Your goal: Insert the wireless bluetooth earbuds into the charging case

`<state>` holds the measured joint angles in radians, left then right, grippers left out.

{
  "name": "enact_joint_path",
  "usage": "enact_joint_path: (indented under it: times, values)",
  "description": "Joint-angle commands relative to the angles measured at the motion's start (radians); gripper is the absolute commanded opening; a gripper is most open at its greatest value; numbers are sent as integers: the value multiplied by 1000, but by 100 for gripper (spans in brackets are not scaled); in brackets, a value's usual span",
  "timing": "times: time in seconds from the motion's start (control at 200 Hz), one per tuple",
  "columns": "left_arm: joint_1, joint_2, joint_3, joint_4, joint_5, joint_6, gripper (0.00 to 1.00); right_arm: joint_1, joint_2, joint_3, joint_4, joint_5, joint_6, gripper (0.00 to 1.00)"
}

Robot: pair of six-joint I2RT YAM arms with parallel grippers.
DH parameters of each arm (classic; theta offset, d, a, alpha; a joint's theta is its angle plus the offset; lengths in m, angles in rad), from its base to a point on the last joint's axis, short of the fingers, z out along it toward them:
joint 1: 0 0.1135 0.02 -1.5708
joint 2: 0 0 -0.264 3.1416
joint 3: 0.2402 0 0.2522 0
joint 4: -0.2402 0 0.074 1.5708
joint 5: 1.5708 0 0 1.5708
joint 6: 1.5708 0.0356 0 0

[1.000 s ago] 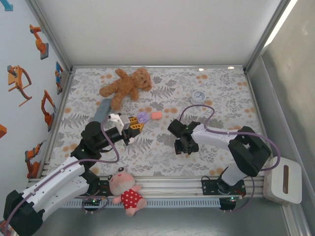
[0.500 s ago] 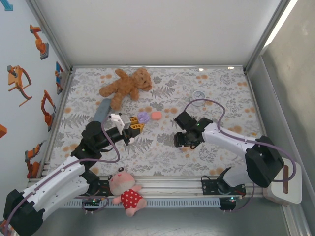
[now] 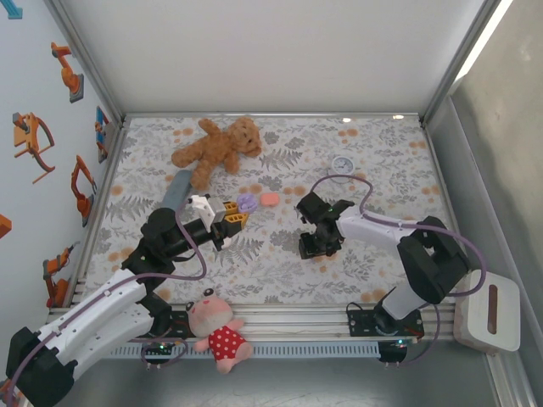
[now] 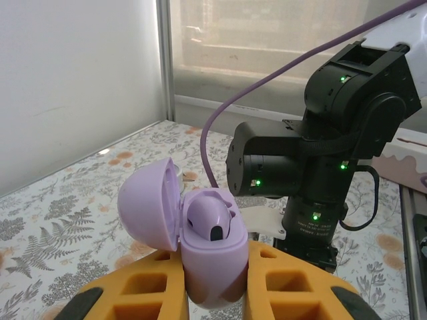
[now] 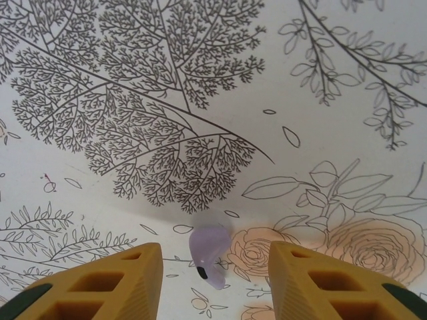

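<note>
Earbud (image 5: 208,255) lies lengthwise between yellow fingers (image 5: 107,283), dark tip nearest camera

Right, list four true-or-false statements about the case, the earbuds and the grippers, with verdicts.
1. The left gripper holds the purple charging case with its lid open. True.
2. That case is empty. False: one docked earbud sits inside it.
3. A loose purple earbud lies on the cloth between the fingers of the right gripper. True.
4. The right gripper's fingers pinch that earbud. False: they stand apart on either side of it.
</note>
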<state>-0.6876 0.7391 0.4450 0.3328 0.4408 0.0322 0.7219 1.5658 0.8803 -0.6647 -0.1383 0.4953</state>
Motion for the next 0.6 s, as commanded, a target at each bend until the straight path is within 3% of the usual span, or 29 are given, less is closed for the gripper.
enact_joint_path:
  times: [0.0, 0.591]
  values:
    - [-7, -12, 31, -1, -1, 5, 0, -5, 24, 35, -15, -15, -23, 41]
    - [-7, -5, 27, -5, -1, 11, 0, -6, 78, 45, -21, -19, -26, 31]
